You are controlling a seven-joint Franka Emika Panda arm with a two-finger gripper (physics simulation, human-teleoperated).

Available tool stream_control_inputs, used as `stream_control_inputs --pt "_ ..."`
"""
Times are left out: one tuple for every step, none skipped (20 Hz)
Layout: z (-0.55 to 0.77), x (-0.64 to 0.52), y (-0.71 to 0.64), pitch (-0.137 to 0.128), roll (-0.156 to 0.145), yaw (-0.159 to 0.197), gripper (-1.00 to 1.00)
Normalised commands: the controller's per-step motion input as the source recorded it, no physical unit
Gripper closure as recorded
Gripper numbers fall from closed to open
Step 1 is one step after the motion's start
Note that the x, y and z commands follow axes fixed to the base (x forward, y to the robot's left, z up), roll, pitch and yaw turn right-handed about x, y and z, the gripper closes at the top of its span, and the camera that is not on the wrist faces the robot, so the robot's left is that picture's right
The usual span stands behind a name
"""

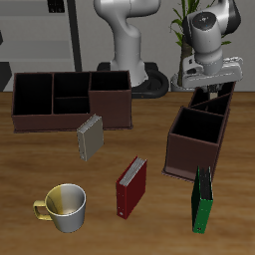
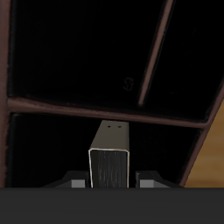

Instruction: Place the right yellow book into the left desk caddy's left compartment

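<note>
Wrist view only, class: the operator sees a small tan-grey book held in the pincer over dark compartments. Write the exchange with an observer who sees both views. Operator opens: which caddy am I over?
Observer: The pincer hangs over the dark maroon right desk caddy; a green book stands before it.
Operator: Is there another tan book?
Observer: Yes, a second tan-grey book stands before the other maroon caddy.
Operator: Anything else?
Observer: A red book and a pale mug, nearer the front edge.
</note>
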Motion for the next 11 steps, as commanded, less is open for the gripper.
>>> stream_control_inputs --pt "0.05 0.02 0.0 0.027 0.06 -0.057 -1.0" --pt "0.11 -0.02 -0.02 -0.001 -0.004 -0.033 -1.0" --pt "0.2 -0.21 -0.05 -0.027 0.011 -0.056 -1.0" --pt "0.11 -0.03 0.08 -0.026 0.04 0.013 -1.0" --pt "0.09 -0.02 0.02 -0.006 0.037 0.016 -1.0" --pt "0.11 -0.05 -0.08 -0.022 -0.055 -0.067 -1.0" --pt "0.07 -0.03 0.05 -0.001 0.036 -0.013 -1.0" --pt "0.13 0.0 0.06 -0.018 0.035 0.022 -1.0" --pt "0.09 -0.07 -0.05 -0.023 -0.022 -0.031 -1.0" --pt "0.09 -0.11 -0.02 0.009 0.04 -0.028 -1.0" --pt "0.23 -0.17 -0.06 -0.063 -0.005 0.038 -1.0"
